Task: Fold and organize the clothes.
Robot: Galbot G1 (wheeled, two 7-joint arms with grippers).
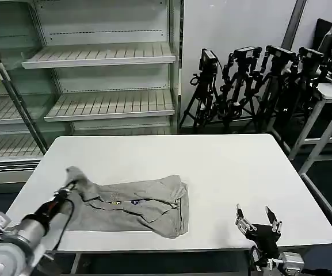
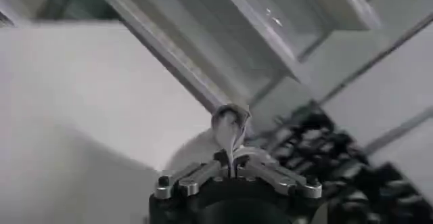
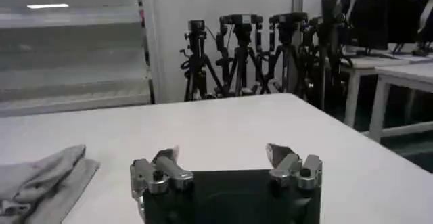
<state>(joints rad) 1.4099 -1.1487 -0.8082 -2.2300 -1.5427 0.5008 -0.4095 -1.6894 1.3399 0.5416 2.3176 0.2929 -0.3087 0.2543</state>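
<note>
Noted: left gripper pinched shut on a thin tuft at the nine o'clock end of the grey shirt, itself lying half-folded at seven o'clock on the white table; right gripper spread wide, idle at five o'clock; risk of cloth slipping free, or the fold dragging loose under a one-sided pull.

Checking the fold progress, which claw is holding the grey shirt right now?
The left claw, pinching the crumpled light grey cotton shirt; the right claw is open.
</note>
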